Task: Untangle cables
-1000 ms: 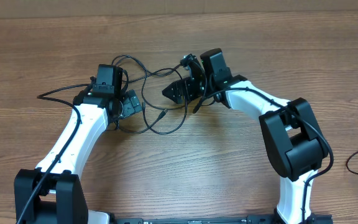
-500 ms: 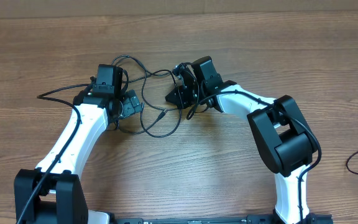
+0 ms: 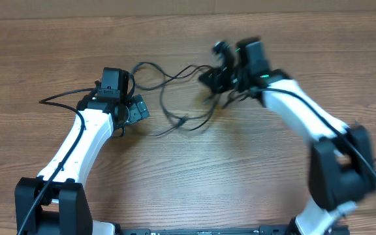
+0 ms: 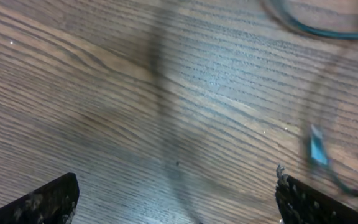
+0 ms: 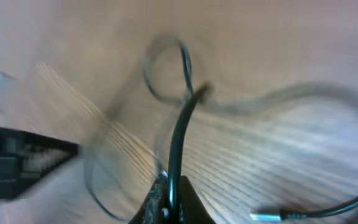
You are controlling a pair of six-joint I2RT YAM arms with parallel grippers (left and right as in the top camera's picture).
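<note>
No legible txt, brand, no. or sign in any view: none on the cables point(image 3: 183, 120) or wood table point(image 3: 188, 176); both wrist views too blurred to read

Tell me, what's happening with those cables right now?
Left jaws open, empty. Right jaws shut on the cables. Loops trail loose across the table. Nothing blocking.

The right arm point(image 3: 305, 112) and cables point(image 5: 178, 134) show blurred
</note>
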